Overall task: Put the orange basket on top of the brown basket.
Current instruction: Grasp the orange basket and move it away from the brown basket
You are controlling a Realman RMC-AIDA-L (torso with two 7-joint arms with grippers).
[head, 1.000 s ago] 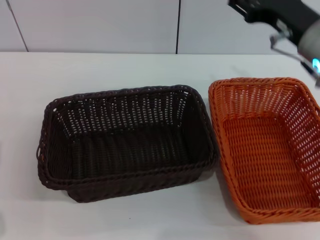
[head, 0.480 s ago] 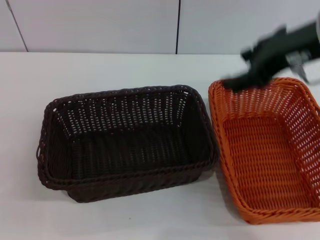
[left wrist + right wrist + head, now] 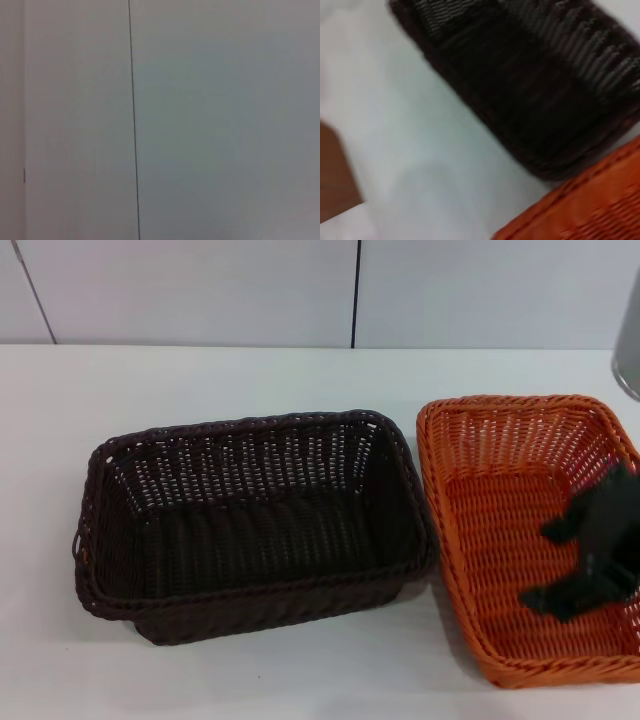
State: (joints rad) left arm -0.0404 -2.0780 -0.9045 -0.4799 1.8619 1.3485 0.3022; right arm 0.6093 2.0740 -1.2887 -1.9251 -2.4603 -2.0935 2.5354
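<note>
The brown basket stands on the white table, centre-left in the head view. The orange basket stands beside it on the right, their rims almost touching. My right gripper is black and hangs low over the right half of the orange basket's inside, its two fingers spread apart and pointing toward the brown basket, holding nothing. The right wrist view shows the brown basket and a corner of the orange basket. My left gripper is out of view; its wrist view shows only a wall.
The white table runs to a pale panelled wall at the back. A grey part of my right arm shows at the right edge. The table's edge and brown floor show in the right wrist view.
My right gripper has come down from above the orange basket's far rim to low over its inside, nearer the front. Both baskets have stayed in place.
</note>
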